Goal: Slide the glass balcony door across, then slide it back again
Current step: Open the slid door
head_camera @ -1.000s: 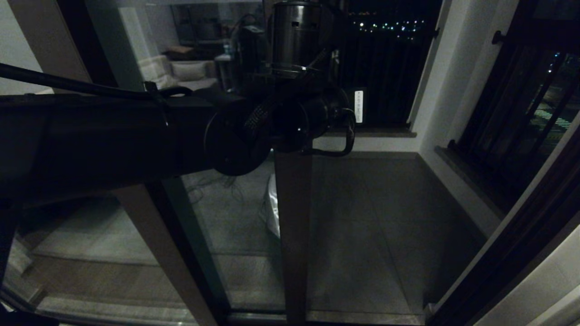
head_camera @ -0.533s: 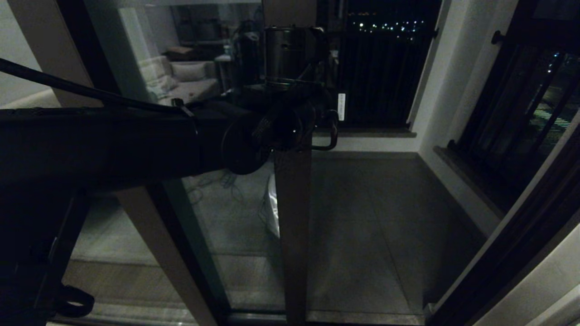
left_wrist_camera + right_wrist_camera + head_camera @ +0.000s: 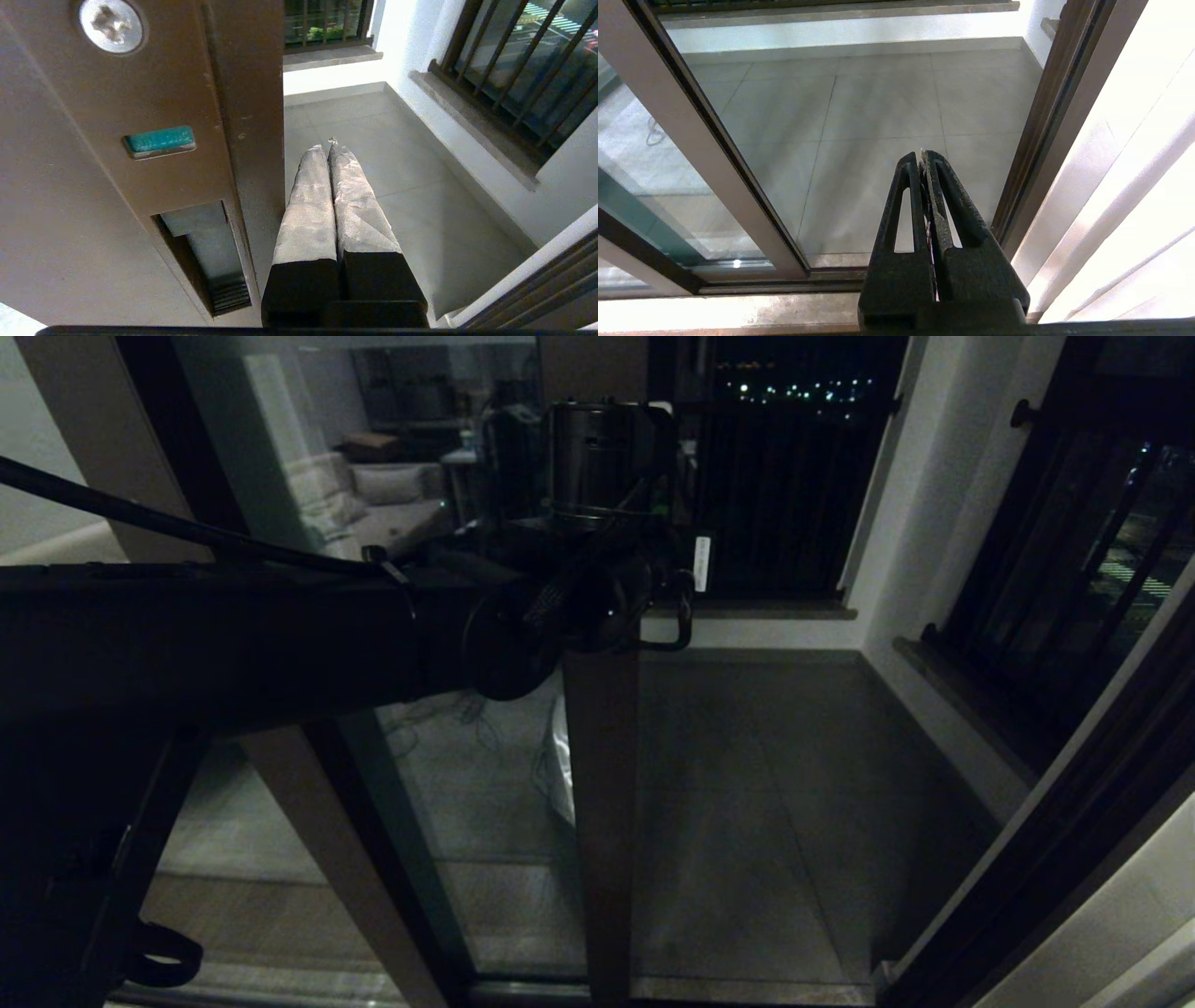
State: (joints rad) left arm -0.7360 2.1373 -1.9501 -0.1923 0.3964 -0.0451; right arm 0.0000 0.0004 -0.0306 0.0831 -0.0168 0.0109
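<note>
While the left arm reached across the head view from 9 o'clock, the left gripper (image 3: 329, 149) had its jaws pressed together on nothing, just beside the free edge of the stile (image 3: 140, 93) of the glass balcony door (image 3: 448, 775). I could not tell if the fingertips (image 3: 317, 161) touched that edge. The stile stood upright at the middle of the head view, running down to 6 o'clock, with its glass panel spreading toward 9 o'clock; toward 3 o'clock the opening showed the balcony floor (image 3: 766, 784) and the black-barred railing (image 3: 1055, 569).

I judge the door heavy and stiff: it should roll along its track only, slowly at first, so a steady sideways push is better than a jerk. Its glass is slippery and breakable and is no place to press. The best hold seems the recessed slot handle (image 3: 201, 252) in the stile, below a green latch tab (image 3: 161, 140) and a screw (image 3: 111, 23), or the flat edge of the stile itself.

No container was visible. The right gripper (image 3: 923, 154) was parked low, jaws together, pointing out through the door opening.
</note>
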